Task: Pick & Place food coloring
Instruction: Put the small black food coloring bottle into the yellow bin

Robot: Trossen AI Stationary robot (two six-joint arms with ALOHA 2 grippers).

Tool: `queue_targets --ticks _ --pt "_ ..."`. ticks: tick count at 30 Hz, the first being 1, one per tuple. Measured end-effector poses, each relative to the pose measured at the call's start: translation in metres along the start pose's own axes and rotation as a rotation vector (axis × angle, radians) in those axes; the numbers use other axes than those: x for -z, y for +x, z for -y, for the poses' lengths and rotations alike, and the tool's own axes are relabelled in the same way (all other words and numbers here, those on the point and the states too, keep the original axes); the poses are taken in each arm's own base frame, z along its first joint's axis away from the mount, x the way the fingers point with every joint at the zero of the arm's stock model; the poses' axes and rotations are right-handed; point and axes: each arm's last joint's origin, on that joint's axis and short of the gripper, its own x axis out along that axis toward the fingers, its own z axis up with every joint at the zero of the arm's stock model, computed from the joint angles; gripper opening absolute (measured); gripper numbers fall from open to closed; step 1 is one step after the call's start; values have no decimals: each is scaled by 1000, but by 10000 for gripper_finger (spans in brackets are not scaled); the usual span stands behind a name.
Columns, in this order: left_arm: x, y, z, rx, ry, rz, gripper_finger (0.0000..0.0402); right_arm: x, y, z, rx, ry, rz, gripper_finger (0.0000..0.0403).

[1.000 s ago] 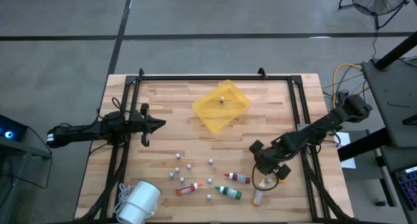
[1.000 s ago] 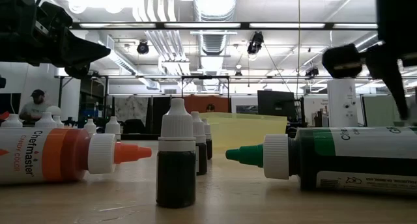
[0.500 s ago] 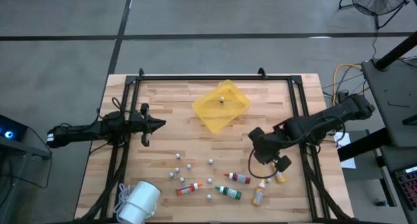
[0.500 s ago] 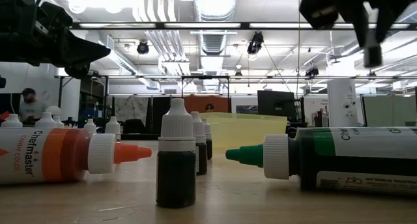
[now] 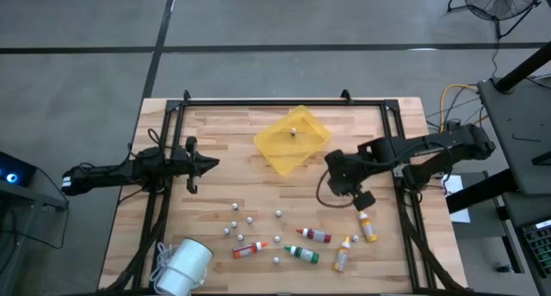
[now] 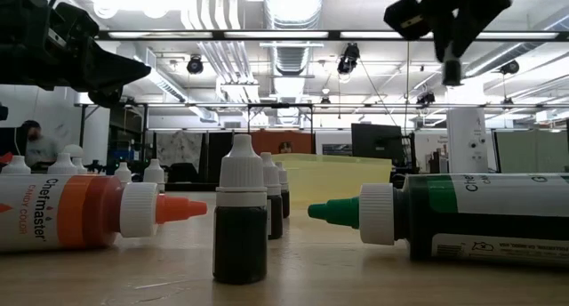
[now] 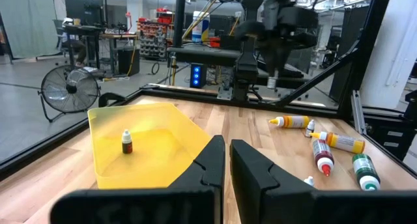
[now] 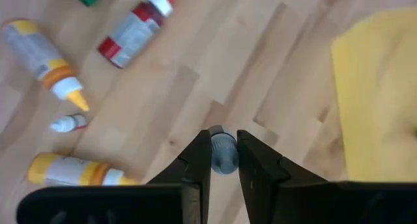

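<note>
The right gripper (image 8: 223,160) pinches a tiny white-capped dropper bottle (image 8: 223,152) above the wooden table, beside the yellow plastic tray (image 5: 293,140) (release should wait until squarely over it).

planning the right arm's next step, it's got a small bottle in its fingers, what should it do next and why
Probably carry on toward the yellow tray and stop above it before letting go. The right gripper is shut on a small dropper bottle, lifted over bare wood just short of the tray's edge. One small bottle already stands in the tray. The left gripper waits shut at the table's left.
</note>
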Motion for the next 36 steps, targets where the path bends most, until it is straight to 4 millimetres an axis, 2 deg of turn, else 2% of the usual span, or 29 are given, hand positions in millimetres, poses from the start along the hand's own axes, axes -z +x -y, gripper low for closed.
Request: queue_targets --ticks 8,13,19,29,36 --pt "0 0 0 0 0 0 0 13 -4 40 67 129 10 49" --pt "0 0 0 -1 0 0 0 20 -8 66 137 225 74 50" --pt "0 0 0 -1 0 0 0 28 -13 92 203 446 150 50" --pt "0 0 0 0 0 0 0 38 -21 116 262 726 256 50" --pt "0 0 0 0 0 0 0 45 -26 127 293 795 287 50"
